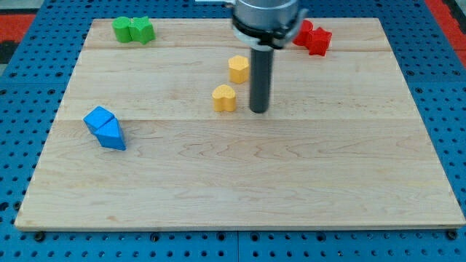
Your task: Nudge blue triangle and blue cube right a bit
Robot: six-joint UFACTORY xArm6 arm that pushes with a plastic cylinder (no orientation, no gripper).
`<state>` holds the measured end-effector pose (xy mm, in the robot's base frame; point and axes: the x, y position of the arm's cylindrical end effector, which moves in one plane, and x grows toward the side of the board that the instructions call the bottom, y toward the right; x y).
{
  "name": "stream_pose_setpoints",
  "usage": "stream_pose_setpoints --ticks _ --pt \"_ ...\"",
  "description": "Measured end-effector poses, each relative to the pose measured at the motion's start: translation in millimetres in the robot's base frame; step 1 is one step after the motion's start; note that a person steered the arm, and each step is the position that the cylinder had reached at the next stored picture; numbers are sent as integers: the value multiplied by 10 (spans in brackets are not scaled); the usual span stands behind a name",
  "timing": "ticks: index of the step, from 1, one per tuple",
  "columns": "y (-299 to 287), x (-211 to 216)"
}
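Observation:
The blue cube (97,118) and the blue triangle (112,135) lie touching each other near the board's left edge, the cube up-left of the triangle. My tip (259,110) rests on the board near its middle top, far to the right of both blue blocks. It stands just right of a yellow heart-shaped block (224,97).
A yellow hexagon-like block (238,68) lies above the yellow heart. Two green blocks (134,30) sit together at the top left. Two red blocks (312,37) sit at the top right, partly behind the arm. The wooden board (240,196) lies on a blue pegboard.

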<state>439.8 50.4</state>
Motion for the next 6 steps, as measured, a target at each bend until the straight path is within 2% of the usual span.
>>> stream_pose_setpoints --ticks 1,2,3,4,6 --pt "-383 773" --pt "-1192 1029" --pt "-2221 1035" --pt "-2892 899" --pt "-3069 353"
